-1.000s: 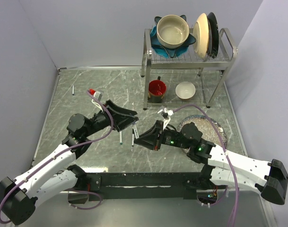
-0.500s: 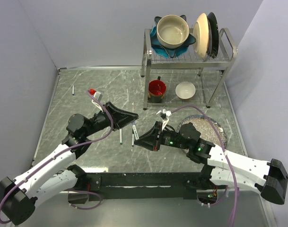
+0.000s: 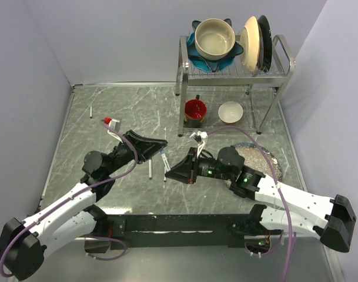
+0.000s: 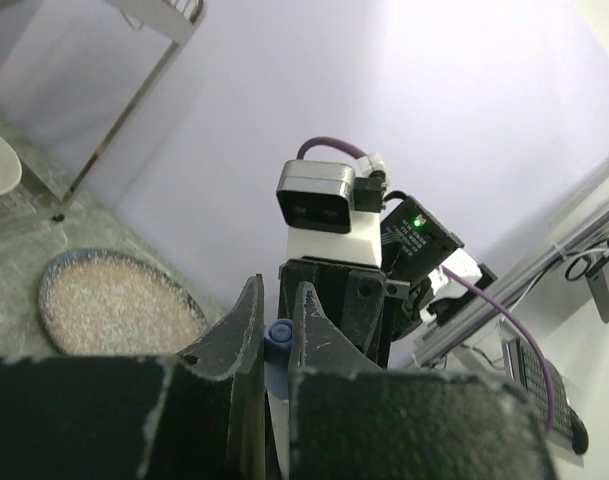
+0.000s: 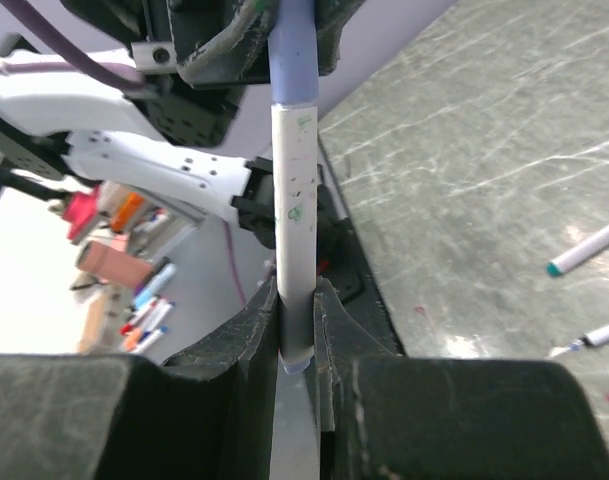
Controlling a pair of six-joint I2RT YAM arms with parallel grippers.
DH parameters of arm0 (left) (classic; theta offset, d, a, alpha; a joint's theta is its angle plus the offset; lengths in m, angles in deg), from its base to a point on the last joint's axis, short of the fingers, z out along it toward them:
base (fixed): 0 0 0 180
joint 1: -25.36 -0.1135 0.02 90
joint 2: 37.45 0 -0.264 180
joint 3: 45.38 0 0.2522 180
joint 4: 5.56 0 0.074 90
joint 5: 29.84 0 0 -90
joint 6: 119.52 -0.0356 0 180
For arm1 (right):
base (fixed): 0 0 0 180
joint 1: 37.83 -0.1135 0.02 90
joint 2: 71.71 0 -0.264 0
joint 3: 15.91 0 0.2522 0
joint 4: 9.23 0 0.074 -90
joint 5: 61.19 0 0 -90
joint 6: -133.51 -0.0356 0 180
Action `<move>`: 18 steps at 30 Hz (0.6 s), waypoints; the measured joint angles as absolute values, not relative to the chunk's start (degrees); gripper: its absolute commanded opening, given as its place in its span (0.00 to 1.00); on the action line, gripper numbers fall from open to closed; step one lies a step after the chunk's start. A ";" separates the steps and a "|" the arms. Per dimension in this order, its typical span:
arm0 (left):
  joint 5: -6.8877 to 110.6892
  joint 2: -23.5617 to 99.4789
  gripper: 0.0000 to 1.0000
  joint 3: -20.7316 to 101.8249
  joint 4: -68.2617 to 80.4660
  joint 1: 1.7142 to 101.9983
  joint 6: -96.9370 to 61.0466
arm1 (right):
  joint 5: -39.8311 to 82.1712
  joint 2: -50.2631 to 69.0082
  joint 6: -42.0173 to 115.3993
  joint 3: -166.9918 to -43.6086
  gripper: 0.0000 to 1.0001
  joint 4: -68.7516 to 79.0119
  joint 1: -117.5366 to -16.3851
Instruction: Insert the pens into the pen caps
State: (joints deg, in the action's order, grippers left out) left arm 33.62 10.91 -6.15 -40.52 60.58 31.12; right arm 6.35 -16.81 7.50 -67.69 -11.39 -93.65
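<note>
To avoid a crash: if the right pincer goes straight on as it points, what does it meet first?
Probably the left pincer, facing it and shut on the blue cap at the far end of the pen that the right pincer holds.

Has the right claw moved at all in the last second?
Yes, slightly. The right gripper has barely shifted, and still sits next to the speckled plate.
</note>
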 measured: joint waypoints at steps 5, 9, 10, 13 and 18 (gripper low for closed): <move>37.29 11.00 0.01 -9.27 -48.68 60.60 33.19 | 2.46 -13.80 4.87 -70.20 0.00 -12.87 -92.55; 39.02 11.65 0.01 -10.17 -53.18 60.62 35.27 | -0.73 -11.70 3.76 -71.47 0.00 -15.23 -91.55; 39.39 11.92 0.01 -10.13 -53.79 60.64 35.53 | -1.60 -11.39 3.61 -71.71 0.00 -15.63 -91.09; 39.82 12.35 0.01 -10.06 -54.03 60.78 36.19 | -4.84 -10.80 4.11 -71.99 0.00 -15.98 -89.23; 42.45 12.55 0.01 -10.32 -54.03 63.03 36.01 | -7.88 -10.80 6.64 -72.89 0.00 -14.21 -88.03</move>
